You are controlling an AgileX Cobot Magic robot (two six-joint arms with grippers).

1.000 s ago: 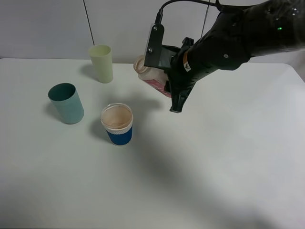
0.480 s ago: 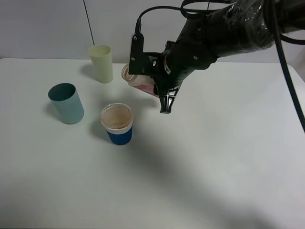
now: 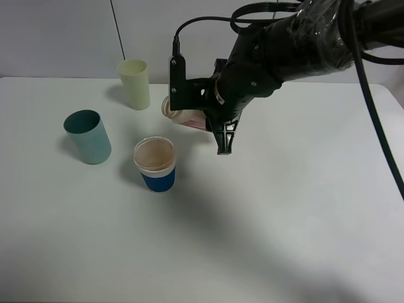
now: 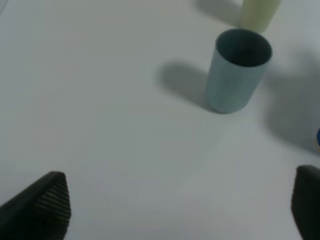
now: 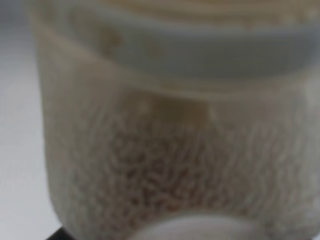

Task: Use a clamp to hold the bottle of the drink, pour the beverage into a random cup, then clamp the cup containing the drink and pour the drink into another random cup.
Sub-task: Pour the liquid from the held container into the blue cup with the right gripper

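Note:
My right gripper [image 3: 208,117] is shut on the drink bottle [image 3: 182,115], a pale bottle with a pink label. It holds the bottle tipped on its side above the table, mouth toward the left, up and to the right of the blue cup [image 3: 156,165]. The blue cup has a white rim and a tan inside. The bottle fills the right wrist view [image 5: 175,125], blurred. My left gripper [image 4: 180,205] is open and empty, its fingertips [image 4: 42,205] wide apart well above the table. It is out of the exterior high view.
A teal cup [image 3: 88,136] stands left of the blue cup and shows in the left wrist view [image 4: 236,70]. A pale yellow cup [image 3: 134,84] stands at the back, also in the left wrist view [image 4: 258,14]. The white table [image 3: 284,221] stretches to the front and right.
My right arm has carried the bottle to the left and slightly lower, closer to the blue cup, with its mouth tipped further down. The cups have not moved.

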